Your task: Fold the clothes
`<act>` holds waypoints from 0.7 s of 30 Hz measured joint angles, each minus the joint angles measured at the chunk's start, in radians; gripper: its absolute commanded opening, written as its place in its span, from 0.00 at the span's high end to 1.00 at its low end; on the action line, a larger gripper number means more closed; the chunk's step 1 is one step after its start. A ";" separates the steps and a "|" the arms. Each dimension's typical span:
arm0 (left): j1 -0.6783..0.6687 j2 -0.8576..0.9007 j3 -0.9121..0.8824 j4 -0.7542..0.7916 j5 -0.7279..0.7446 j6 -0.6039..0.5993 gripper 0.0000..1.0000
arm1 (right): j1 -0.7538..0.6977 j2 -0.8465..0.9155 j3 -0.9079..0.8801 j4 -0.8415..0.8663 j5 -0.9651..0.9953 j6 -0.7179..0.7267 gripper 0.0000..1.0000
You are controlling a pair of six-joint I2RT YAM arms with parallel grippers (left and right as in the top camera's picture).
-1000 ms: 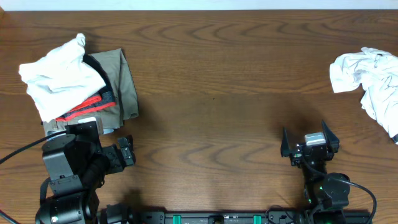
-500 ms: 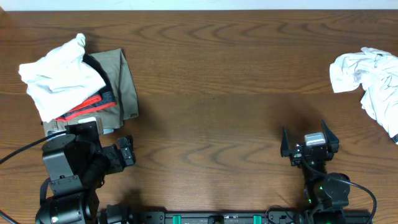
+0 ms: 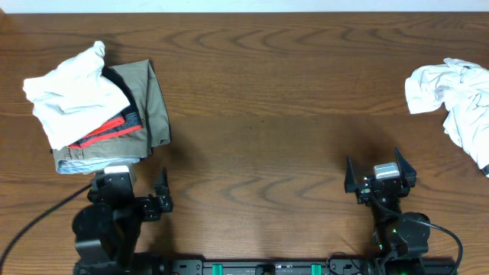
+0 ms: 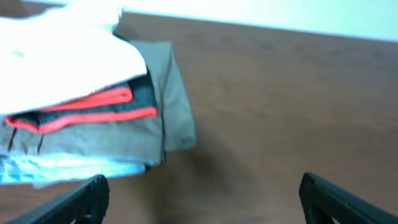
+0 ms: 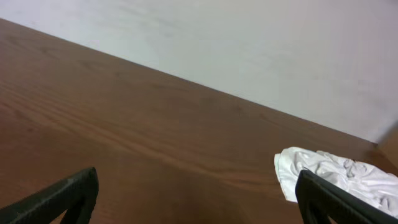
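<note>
A stack of folded clothes [image 3: 99, 122] lies at the left of the table: a white piece on top, then black, grey with red trim, khaki and a pale blue one at the bottom. It also shows in the left wrist view [image 4: 87, 118]. A crumpled white garment [image 3: 454, 95] lies at the right edge, also seen in the right wrist view [image 5: 336, 177]. My left gripper [image 3: 130, 200] is open and empty, just in front of the stack. My right gripper [image 3: 380, 177] is open and empty, near the front edge, well apart from the crumpled garment.
The wooden table [image 3: 267, 99] spans the whole view. The arm bases and a black rail [image 3: 267, 267] sit along the front edge. A pale wall [image 5: 249, 37] stands behind the table's far edge.
My left arm has turned its gripper, which stays in nearly the same place. The right arm has not moved.
</note>
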 measured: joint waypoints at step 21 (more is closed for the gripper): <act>-0.072 -0.237 -0.554 0.739 -0.222 0.000 0.02 | 0.000 0.000 0.000 0.000 -0.002 0.000 0.01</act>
